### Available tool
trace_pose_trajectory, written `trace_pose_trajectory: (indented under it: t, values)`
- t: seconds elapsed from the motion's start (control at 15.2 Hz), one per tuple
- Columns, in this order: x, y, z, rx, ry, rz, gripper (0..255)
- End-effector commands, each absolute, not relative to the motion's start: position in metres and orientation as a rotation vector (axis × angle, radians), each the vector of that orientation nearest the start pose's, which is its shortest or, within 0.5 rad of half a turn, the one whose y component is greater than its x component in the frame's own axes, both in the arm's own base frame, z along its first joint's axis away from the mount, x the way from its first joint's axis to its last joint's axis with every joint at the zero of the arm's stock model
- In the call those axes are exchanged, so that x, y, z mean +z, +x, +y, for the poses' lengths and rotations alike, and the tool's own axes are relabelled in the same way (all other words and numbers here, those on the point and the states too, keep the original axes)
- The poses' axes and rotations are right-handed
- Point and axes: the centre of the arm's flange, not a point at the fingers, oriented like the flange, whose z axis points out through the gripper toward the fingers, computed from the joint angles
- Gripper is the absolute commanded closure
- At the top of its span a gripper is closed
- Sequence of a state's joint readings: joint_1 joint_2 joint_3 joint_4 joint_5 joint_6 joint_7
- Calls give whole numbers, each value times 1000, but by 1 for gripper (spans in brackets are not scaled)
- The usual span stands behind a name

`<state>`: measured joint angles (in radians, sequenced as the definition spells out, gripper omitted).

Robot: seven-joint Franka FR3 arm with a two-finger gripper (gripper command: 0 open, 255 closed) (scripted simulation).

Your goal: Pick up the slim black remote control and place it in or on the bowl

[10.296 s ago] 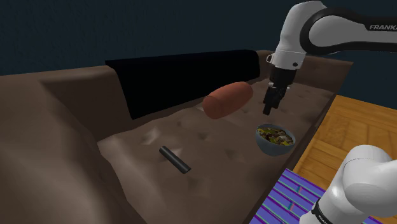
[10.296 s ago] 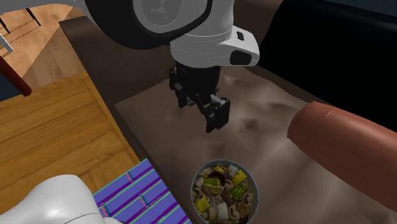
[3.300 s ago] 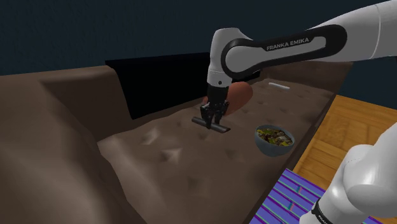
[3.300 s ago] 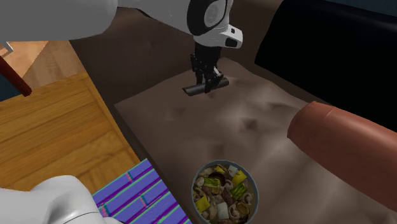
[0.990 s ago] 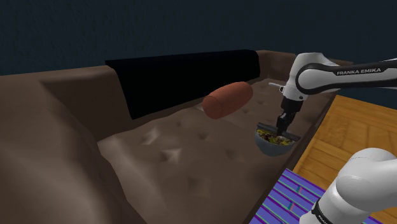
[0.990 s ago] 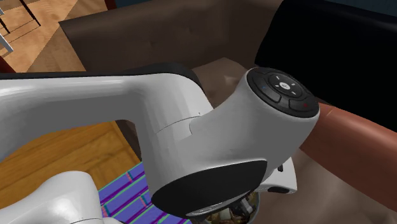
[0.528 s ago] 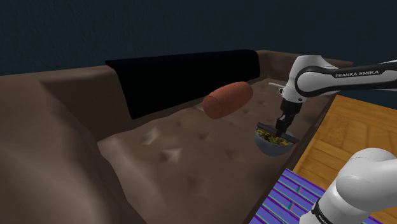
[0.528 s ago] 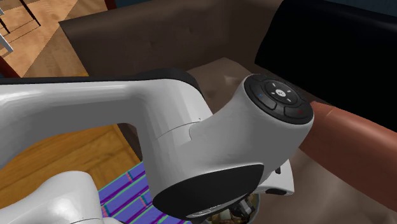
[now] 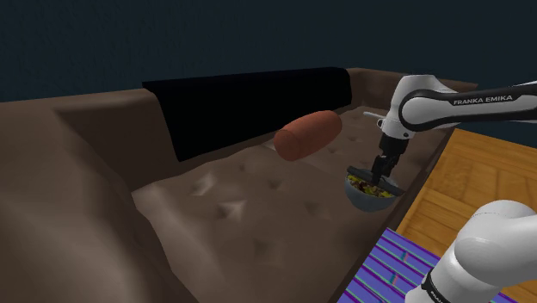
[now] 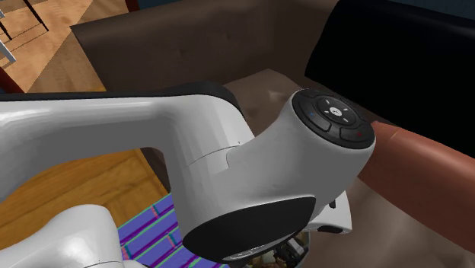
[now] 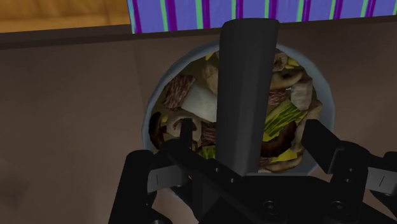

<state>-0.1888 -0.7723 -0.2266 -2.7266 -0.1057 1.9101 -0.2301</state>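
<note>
Gripper (image 11: 249, 130) hangs just above the bowl (image 11: 147, 121), fingers spread, neither one touching the slim black remote (image 11: 248, 83) between them. We read the remote as lying on the heaped food, its far end appearing to reach the rim on the striped rug (image 11: 178, 13) side. The bowl sits near the sofa (image 9: 258, 215) seat's front edge. Risks, as we judge them: the food makes an uneven bed, so the remote may slide out over the rim. A finger brushing it during the lift could lever it off. A nudge could tip the bowl on the soft seat.
</note>
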Motion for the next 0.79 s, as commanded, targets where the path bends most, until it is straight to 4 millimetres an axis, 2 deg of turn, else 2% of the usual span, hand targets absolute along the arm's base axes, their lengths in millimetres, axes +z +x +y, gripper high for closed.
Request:
trace_pose_trajectory:
  t: [0.0,0.2,0.73]
  values:
    - [446,284,-130,53,-3067,123,0]
    - [483,285,-133,53,-3067,123,0]
    - [483,285,-133,53,-3067,123,0]
